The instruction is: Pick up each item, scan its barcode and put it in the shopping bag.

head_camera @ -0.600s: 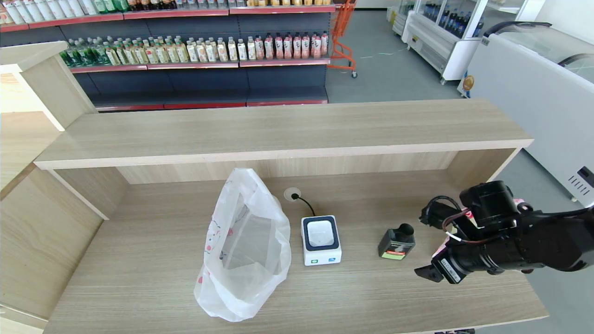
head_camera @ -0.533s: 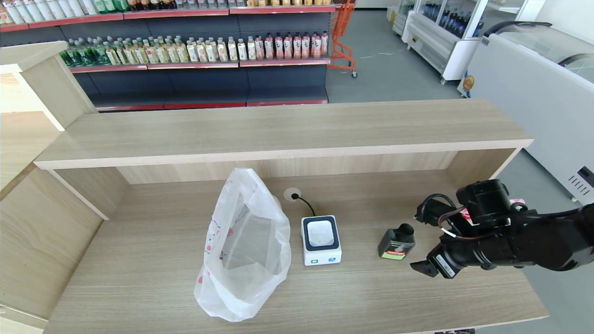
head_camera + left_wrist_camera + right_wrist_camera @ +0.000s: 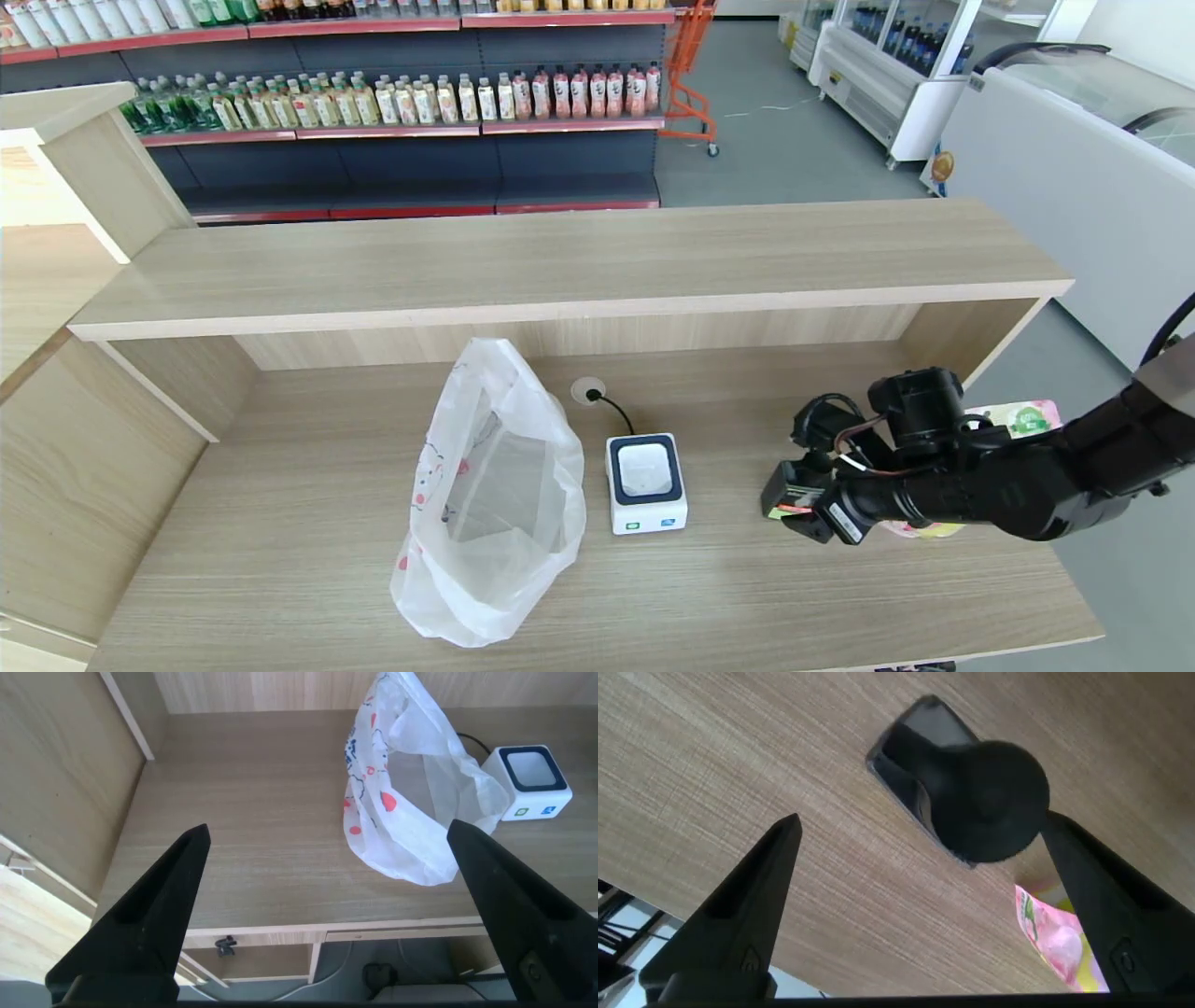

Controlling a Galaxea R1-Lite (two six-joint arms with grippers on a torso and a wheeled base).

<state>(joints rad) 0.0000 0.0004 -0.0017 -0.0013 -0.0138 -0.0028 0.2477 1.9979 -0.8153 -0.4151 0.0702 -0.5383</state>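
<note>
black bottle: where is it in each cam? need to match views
Head view: black bottle right of scanner, at the right end effector.
Right wrist view: black bottle between the open fingers, pink packet beside it.
Left wrist view: aimed at shopping bag and scanner.
Shared landmark: wood counter.

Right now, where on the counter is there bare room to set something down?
Bare: the counter left of the shopping bag, and the strip along the near edge. Narrower gap between scanner and black bottle. Crowded: the right end, with right gripper, bottle, pink packet.
</note>
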